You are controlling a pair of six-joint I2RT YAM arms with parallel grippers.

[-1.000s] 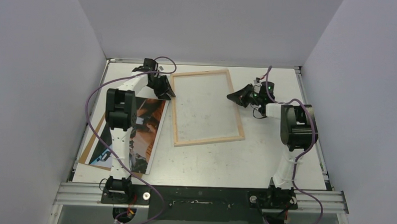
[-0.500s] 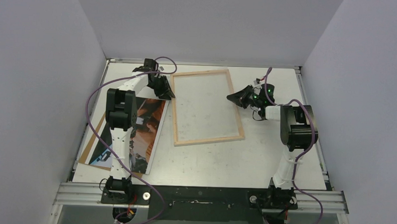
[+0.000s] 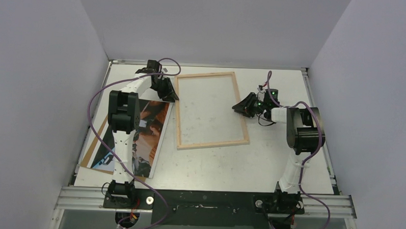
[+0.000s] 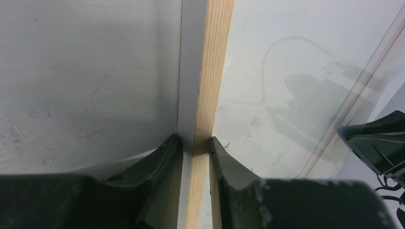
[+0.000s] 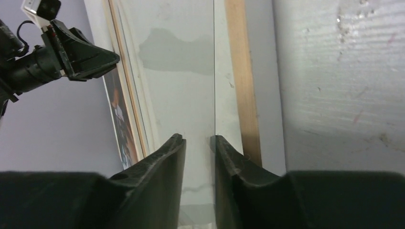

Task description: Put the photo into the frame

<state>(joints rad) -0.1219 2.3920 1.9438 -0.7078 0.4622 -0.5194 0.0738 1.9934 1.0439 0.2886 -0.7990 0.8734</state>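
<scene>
The frame (image 3: pixel 212 144) lies back up, pale wood showing, in the middle of the table, with its clear pane (image 5: pixel 181 95) in it. My left gripper (image 3: pixel 170 96) is shut on the frame's left rail (image 4: pixel 217 71) near the far end; its jaws (image 4: pixel 196 143) pinch the wood strip. My right gripper (image 3: pixel 237 107) hangs over the pane just inside the right rail (image 5: pixel 241 86). Its jaws (image 5: pixel 198 140) stand a narrow gap apart, and a thin pane edge runs along the right finger. The photo (image 3: pixel 149 138) lies at the left, partly under my left arm.
A brown backing board (image 3: pixel 93 151) lies under the photo, sticking out at its near left. Grey walls close in the table on the left, far and right sides. Purple cables loop from both arms.
My right gripper has moved a little nearer along the frame's right rail. The left gripper and the frame have not moved.
</scene>
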